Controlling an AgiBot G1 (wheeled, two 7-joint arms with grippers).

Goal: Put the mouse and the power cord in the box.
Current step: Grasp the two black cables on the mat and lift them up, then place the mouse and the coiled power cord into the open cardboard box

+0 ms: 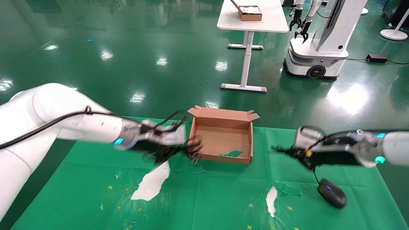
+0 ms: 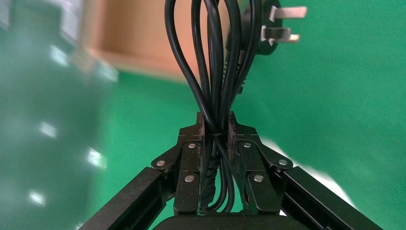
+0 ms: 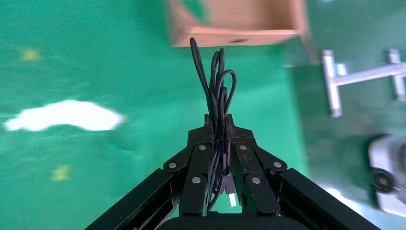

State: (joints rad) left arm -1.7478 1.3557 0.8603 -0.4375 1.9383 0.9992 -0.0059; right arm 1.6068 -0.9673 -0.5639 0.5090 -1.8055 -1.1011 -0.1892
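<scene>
The open brown box (image 1: 220, 157) stands at the back middle of the green cloth, with a green scrap on its bottom. My left gripper (image 1: 183, 150) hovers right by the box's left wall, shut on the bundled power cord (image 2: 218, 62). The cord's pronged plug (image 2: 280, 24) sticks out beyond the loops. To the right of the box, my right gripper (image 1: 289, 152) is shut on the mouse's thin coiled cable (image 3: 218, 91), and the USB plug (image 3: 231, 196) hangs between the fingers. The black mouse (image 1: 332, 193) itself lies on the cloth below that gripper, its cable running up to it.
The cloth has torn patches showing white (image 1: 153, 182) (image 1: 271, 199). Beyond the cloth is green floor with a white table (image 1: 255, 24) carrying a smaller brown box (image 1: 250, 12), another robot (image 1: 319, 41), and a black adapter (image 1: 377, 58) on the floor.
</scene>
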